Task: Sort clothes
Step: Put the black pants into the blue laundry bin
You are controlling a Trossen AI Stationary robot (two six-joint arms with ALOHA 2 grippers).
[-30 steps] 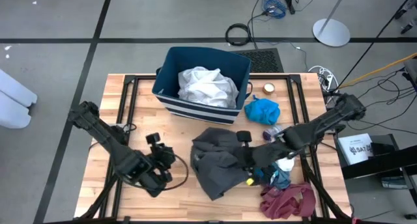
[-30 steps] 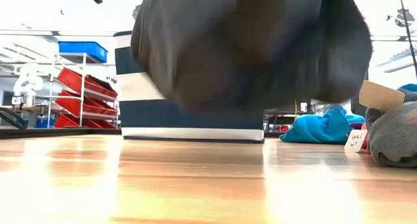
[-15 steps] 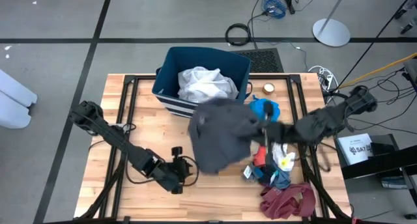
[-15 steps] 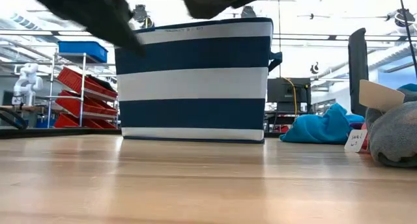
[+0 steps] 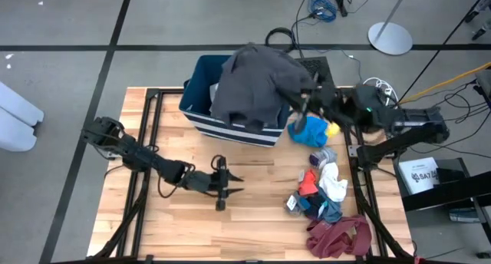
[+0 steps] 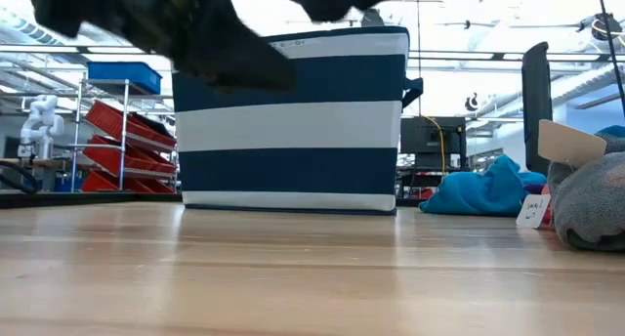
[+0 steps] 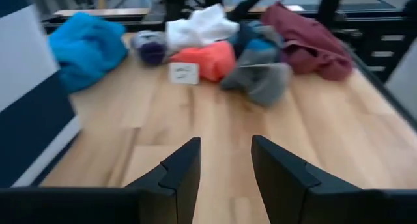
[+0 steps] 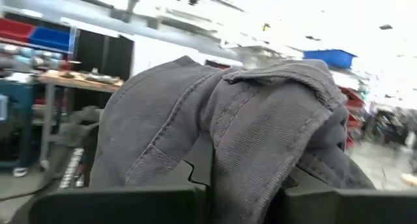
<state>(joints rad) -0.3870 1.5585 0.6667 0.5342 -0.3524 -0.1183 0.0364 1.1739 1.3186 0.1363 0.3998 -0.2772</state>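
Observation:
My right gripper (image 5: 311, 95) is shut on a dark grey garment (image 5: 257, 80), held high over the dark blue striped bin (image 5: 198, 84). In the low view my left gripper shows across the top, in front of the bin (image 6: 293, 121). My left gripper (image 5: 234, 183) stands open, low over the table's middle, nothing between its fingers (image 7: 182, 172). A bright blue garment (image 5: 308, 130) lies beside the bin. Red (image 5: 308, 183), white (image 5: 334, 179) and maroon (image 5: 341, 233) clothes lie heaped at the table's right. My right gripper holds a bunched fold of the dark grey garment (image 8: 241, 120), which drapes over the fingers and hides the fingertips. The fingers come from the table's right side, slanting a little upward. The garment is lifted clear of the table and spreads slack above the bin's opening.
A small round roll (image 5: 316, 104) sits near the far right corner. A paper tag (image 7: 184, 73) lies by the red garment. Bare wood (image 5: 253, 218) stretches along the near edge, left of the heap.
My right gripper has risen and gone toward the far edge, carrying the dark grey garment off the table's middle to above the bin. My left gripper has sunk and moved toward the table's right, tipping from pointing down to nearly level; its fingers stay apart.

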